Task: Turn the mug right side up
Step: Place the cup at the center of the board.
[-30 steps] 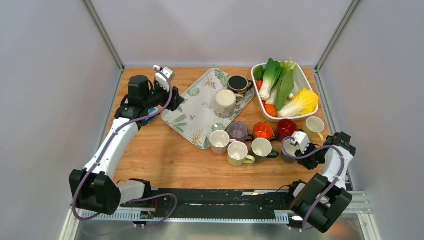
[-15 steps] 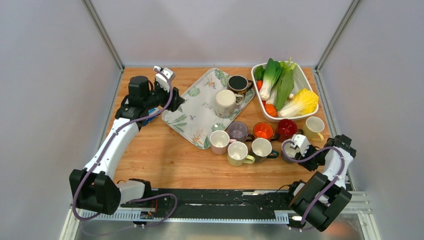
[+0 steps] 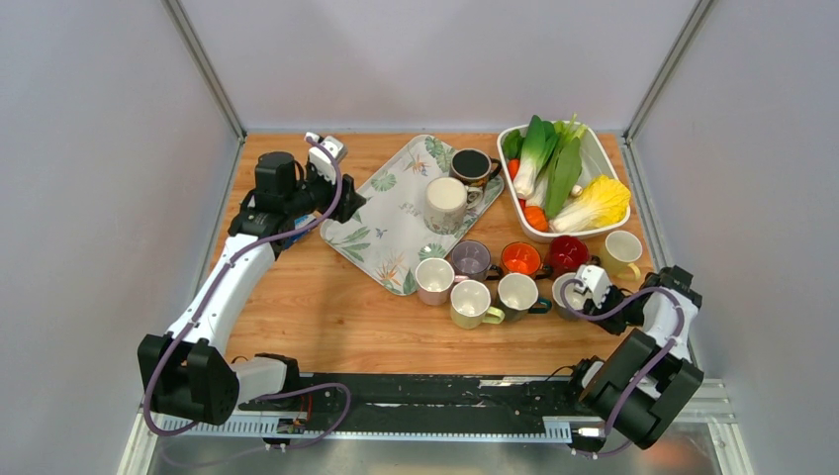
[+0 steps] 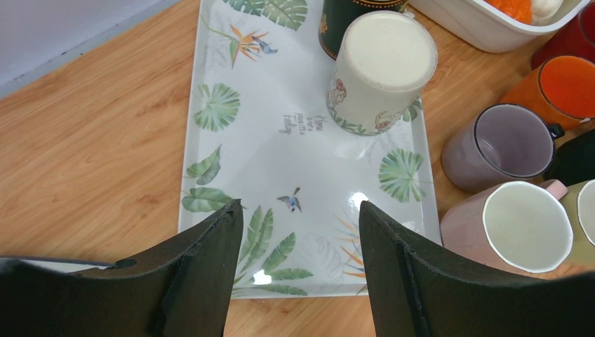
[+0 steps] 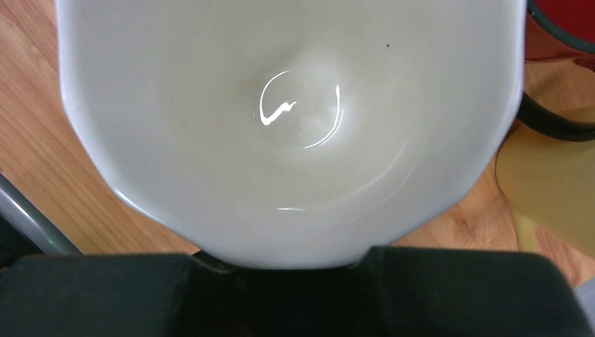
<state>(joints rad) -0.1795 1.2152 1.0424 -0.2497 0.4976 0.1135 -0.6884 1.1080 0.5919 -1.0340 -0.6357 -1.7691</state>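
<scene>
A cream floral mug (image 3: 445, 204) stands upside down, flat base up, at the far end of the leaf-patterned tray (image 3: 381, 233); it also shows in the left wrist view (image 4: 381, 69). My left gripper (image 3: 347, 204) is open and empty, hovering over the tray's near-left edge (image 4: 210, 232), its midpoint (image 4: 298, 210) well short of that mug. My right gripper (image 3: 591, 295) is shut on a grey mug (image 3: 570, 294) with a white inside (image 5: 295, 119), held mouth up at the right end of the mug cluster; its jaws (image 5: 277, 256) sit at the mug's near right side.
A dark mug (image 3: 473, 164) stands upright on the tray's far corner. Several upright mugs (image 3: 492, 277) crowd the table in front of the tray. A white dish of vegetables (image 3: 514, 193) stands back right, a yellow mug (image 3: 622, 249) beside it.
My right gripper has shifted slightly left and turned, and the grey mug's white mouth now faces up. The left arm has barely moved.
</scene>
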